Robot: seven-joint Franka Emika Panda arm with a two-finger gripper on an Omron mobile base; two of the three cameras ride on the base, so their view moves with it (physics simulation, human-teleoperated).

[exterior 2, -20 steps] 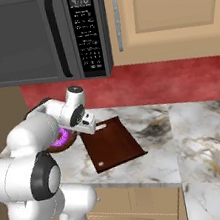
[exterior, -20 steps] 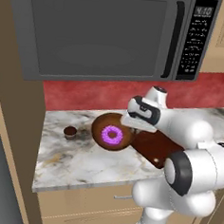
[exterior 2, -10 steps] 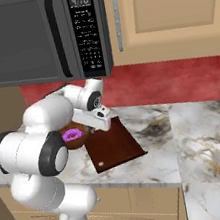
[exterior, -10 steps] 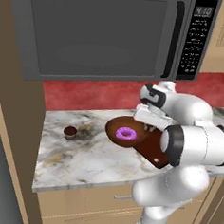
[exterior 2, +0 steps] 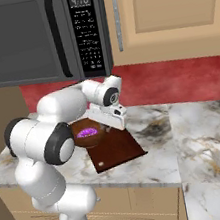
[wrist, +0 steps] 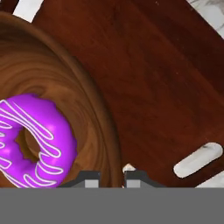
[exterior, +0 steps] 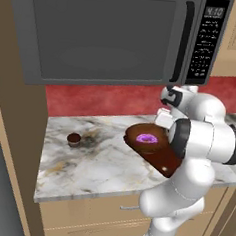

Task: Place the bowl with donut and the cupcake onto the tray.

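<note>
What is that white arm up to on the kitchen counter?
The robot's gripper is pinched shut on the rim of a wooden bowl with a purple-iced donut in it, holding the bowl over the dark tray on the marble counter. A small chocolate cupcake sits on the counter off to the side, not yet on the tray.

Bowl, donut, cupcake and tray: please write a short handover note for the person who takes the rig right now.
Gripper: shut on the bowl, fingers pinching its rim.
Bowl: holds the donut and is over the tray; whether it rests on it, I cannot tell.
Cupcake: alone on the counter, to the left, away from the tray.
Done: bowl with donut brought to the tray.
Left: release the bowl, fetch the cupcake, put it on the tray.
</note>
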